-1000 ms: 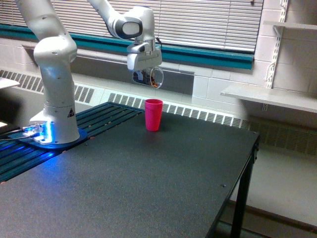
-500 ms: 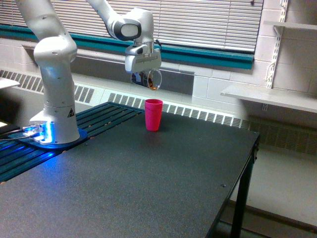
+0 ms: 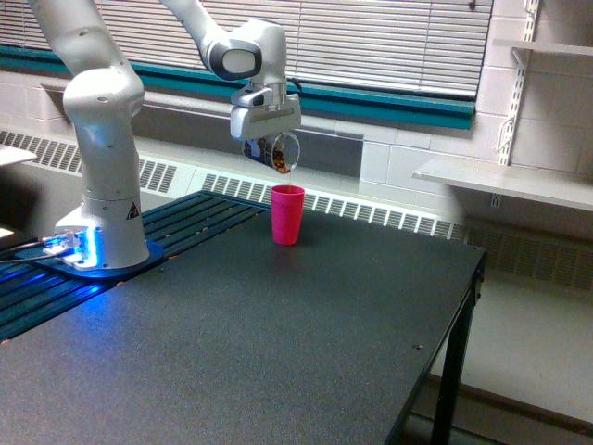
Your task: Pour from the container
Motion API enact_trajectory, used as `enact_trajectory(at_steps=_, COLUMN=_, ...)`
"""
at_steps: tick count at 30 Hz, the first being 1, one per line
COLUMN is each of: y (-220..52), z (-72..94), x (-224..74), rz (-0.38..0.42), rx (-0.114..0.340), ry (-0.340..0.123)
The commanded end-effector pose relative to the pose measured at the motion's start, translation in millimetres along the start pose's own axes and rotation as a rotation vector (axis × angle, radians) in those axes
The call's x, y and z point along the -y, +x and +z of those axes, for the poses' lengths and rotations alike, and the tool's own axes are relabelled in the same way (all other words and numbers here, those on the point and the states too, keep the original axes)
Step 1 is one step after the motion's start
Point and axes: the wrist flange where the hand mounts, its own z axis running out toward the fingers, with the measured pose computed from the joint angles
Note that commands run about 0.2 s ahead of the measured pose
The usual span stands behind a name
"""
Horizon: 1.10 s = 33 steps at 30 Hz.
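My gripper [image 3: 264, 141] is shut on the container [image 3: 278, 152], a small clear plastic cup with dark brown bits inside. The container is tipped far over, its mouth facing down and toward the exterior view's right. It hangs a short way above the open top of a pink cup [image 3: 287, 214], slightly to its left. The pink cup stands upright on the dark table [image 3: 278, 334] near the far edge. I cannot make out any bits falling between the two cups.
The arm's white base [image 3: 102, 222] stands at the exterior view's left on a blue-lit plate. A window with blinds and a radiator run along the back wall. A white shelf [image 3: 505, 181] juts from the wall at the right. The table's right edge drops off to the floor.
The gripper has moved slightly left and lower toward the pink cup. The container has tilted further, its mouth now pointing more downward.
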Motion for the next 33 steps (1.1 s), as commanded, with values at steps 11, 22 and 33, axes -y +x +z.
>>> enact_trajectory(at_steps=11, y=8.2, z=3.6, x=-0.6, rz=-0.029, rx=0.026, ry=-0.007)
enact_trajectory(at_steps=22, y=10.9, z=4.5, x=1.0, rz=-0.029, rx=0.048, ry=-0.015)
enact_trajectory(at_steps=33, y=14.1, z=5.7, x=2.3, rz=-0.024, rx=0.06, ry=-0.02)
